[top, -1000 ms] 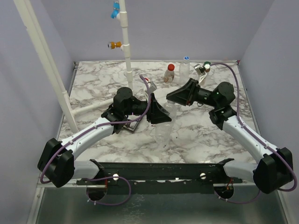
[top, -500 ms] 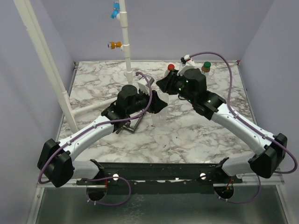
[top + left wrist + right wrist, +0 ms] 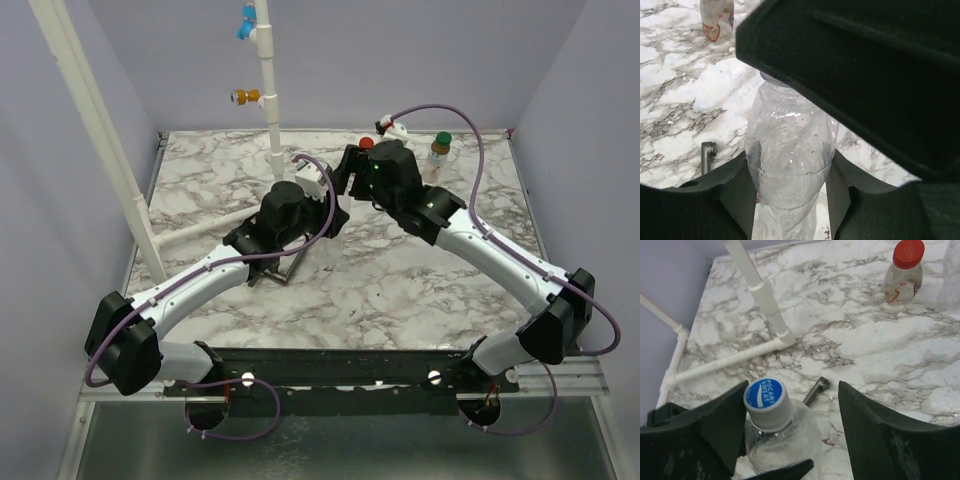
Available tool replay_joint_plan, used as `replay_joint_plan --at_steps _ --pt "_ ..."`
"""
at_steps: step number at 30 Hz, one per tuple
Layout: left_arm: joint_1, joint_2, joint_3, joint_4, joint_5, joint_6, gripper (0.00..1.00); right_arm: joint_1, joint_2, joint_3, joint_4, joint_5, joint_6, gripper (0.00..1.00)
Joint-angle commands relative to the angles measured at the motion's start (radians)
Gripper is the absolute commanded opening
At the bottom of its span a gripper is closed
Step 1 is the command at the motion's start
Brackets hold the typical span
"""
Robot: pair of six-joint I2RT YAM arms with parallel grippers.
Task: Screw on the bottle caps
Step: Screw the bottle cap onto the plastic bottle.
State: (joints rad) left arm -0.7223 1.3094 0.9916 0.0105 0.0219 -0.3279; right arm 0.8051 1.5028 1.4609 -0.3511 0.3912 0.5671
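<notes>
My left gripper [image 3: 790,200] is shut on the body of a clear bottle [image 3: 790,150] and holds it upright. A white cap with a blue top [image 3: 767,401] sits on that bottle's neck. My right gripper [image 3: 792,390] hangs over it, open. Its left finger is close beside the cap and its right finger stands well apart. In the top view the right gripper [image 3: 345,178] lies just behind the left gripper [image 3: 322,212], and the held bottle is hidden under them. A red-capped bottle [image 3: 903,272] and a green-capped bottle [image 3: 439,152] stand at the back.
A white pipe [image 3: 270,100] rises at the back left, with a branch [image 3: 725,362] lying along the table. A small metal bar [image 3: 816,390] lies on the marble beside the held bottle. Another clear bottle [image 3: 952,275] stands at the right of the red-capped one.
The right arm has moved back a little, still at the left gripper's bottle. The left gripper has moved back a little, still holding the bottle.
</notes>
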Motion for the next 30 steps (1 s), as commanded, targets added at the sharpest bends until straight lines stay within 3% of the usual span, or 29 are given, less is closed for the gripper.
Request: replay_joint_plan --at_steps 1,3,7,15,21,26,30 --pt "0.018 0.009 0.034 0.042 -0.047 0.032 0.0 -0.068 -0.093 -0.077 0.016 -0.307 -0.029 0.81" --pt "0.025 0.006 0.025 0.035 0.003 0.037 0.0 -0.136 -0.138 -0.122 0.071 -0.456 -0.05 0.88" --pt "0.038 -0.004 0.004 0.029 0.109 0.047 0.0 -0.248 -0.212 -0.196 0.164 -0.721 -0.077 0.93" --pt "0.058 -0.054 -0.05 0.101 0.485 0.035 0.0 -0.427 -0.305 -0.38 0.437 -1.199 -0.02 0.94" --pt "0.064 -0.079 -0.086 0.198 0.684 -0.044 0.0 -0.46 -0.303 -0.483 0.709 -1.384 0.133 0.85" --pt "0.066 -0.066 -0.091 0.236 0.759 -0.099 0.0 -0.46 -0.279 -0.532 0.908 -1.448 0.255 0.75" --pt "0.068 -0.061 -0.092 0.258 0.788 -0.121 0.0 -0.46 -0.277 -0.551 0.966 -1.45 0.295 0.7"
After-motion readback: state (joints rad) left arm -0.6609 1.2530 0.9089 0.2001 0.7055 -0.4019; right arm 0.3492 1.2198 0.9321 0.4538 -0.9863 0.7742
